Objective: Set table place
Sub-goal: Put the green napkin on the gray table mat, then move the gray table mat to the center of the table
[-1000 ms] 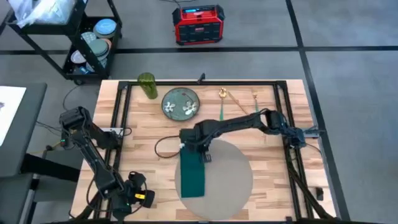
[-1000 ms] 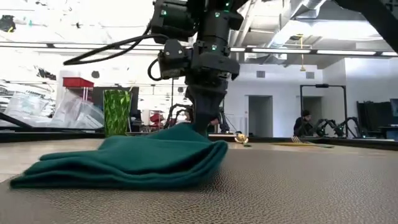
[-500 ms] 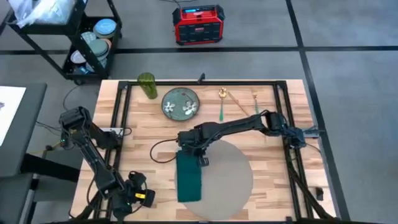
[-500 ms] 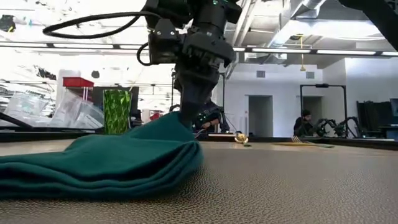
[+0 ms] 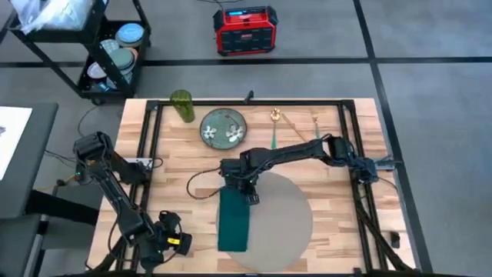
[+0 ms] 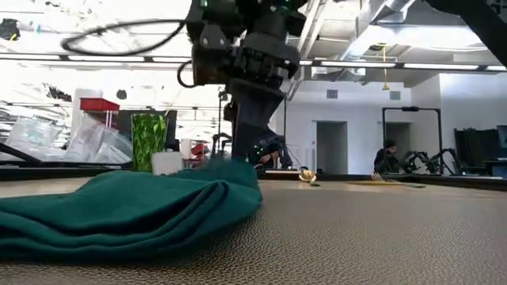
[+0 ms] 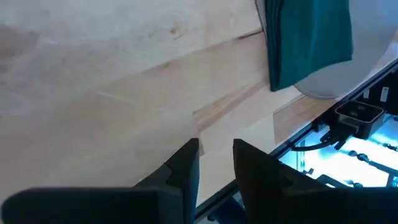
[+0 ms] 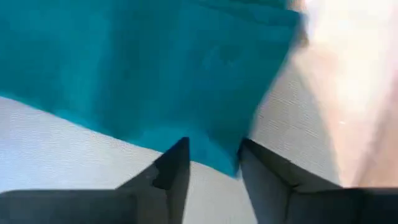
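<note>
We see the round grey-beige placemat [image 5: 284,215] lying on the near half of the wooden table [image 5: 177,165], and we place everything else by it. A folded dark green napkin [image 5: 234,219] lies along the placemat's left edge, partly on the mat and partly on the bare wood beside it. The right gripper [image 5: 247,187] stands over the napkin's far end, at the mat's far-left rim; in the right wrist view its two dark fingers [image 8: 171,168] stand slightly parted with the napkin's corner between them, and we cannot tell whether they pinch the cloth. In the low view the napkin [image 6: 135,210] bunches up under that gripper [image 6: 249,142]. Beyond the placemat, toward the far edge of the table, sit a small green patterned plate [image 5: 223,127], a green glass [image 5: 182,105] and some cutlery [image 5: 280,123]. The left gripper [image 7: 214,168] waits well to the left of the placemat, near the table's front-left corner, its fingers slightly apart and empty.
</note>
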Tool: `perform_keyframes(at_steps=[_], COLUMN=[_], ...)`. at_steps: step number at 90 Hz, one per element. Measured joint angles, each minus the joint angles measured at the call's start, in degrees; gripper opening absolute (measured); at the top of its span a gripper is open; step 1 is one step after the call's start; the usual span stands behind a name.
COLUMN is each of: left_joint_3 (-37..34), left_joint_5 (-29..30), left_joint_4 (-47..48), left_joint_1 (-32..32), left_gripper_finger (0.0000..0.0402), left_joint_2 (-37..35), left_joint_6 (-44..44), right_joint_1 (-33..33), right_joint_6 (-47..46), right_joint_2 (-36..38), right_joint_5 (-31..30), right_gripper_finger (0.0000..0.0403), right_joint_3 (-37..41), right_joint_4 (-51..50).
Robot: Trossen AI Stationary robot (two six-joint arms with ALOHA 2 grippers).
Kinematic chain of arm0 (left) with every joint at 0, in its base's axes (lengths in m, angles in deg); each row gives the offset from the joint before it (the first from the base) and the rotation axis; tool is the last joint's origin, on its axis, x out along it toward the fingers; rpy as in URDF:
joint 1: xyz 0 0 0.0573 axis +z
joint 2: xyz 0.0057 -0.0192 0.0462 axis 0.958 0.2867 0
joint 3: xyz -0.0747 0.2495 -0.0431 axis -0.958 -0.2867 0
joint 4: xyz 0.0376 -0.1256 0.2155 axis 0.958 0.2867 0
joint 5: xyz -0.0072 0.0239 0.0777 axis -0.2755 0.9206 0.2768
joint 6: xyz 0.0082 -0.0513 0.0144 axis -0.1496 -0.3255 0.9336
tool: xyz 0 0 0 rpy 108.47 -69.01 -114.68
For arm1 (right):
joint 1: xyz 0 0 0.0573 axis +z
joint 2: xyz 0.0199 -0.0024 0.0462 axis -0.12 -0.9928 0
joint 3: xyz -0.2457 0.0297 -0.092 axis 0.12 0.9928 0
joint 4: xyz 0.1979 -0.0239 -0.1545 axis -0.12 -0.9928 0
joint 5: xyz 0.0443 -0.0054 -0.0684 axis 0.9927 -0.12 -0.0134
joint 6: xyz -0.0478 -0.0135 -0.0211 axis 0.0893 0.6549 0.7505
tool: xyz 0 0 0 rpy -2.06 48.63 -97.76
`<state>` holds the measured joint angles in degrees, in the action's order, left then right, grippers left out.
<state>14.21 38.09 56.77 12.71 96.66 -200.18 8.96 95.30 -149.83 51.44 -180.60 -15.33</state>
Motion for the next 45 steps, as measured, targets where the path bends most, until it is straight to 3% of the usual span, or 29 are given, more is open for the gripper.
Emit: perform_keyframes(at_steps=[10, 20, 28, 38, 45], left_joint_3=[0.0, 0.0, 0.0, 0.0, 0.0], left_joint_5=[0.2, 0.2, 0.2, 0.2, 0.2], left_joint_4=[0.0, 0.0, 0.4, 1.8, 2.3], left_joint_1=[0.5, 0.9, 1.0, 1.0, 1.0], left_gripper_finger=[0.0082, 0.0082, 0.0082, 0.0082, 0.0082], left_joint_2=[0.0, 0.0, 0.0, 0.0, 0.0], left_joint_6=[0.6, 1.0, 1.0, 1.0, 1.0], right_joint_1=[-2.5, -5.0, -5.7, -4.4, -3.0], right_joint_6=[-0.5, -3.3, -3.2, -1.5, -1.4], right_joint_2=[0.0, 0.0, 0.0, 0.1, 0.8], right_joint_5=[-3.7, -3.9, -4.2, -4.2, -4.9], right_gripper_finger=[0.0162, 0.0149, 0.0110, 0.0027, 0.0010], right_joint_3=[0.0, 0.0, 1.1, 3.0, 4.6], right_joint_4=[-3.0, -10.5, -14.7, -16.6, -16.1])
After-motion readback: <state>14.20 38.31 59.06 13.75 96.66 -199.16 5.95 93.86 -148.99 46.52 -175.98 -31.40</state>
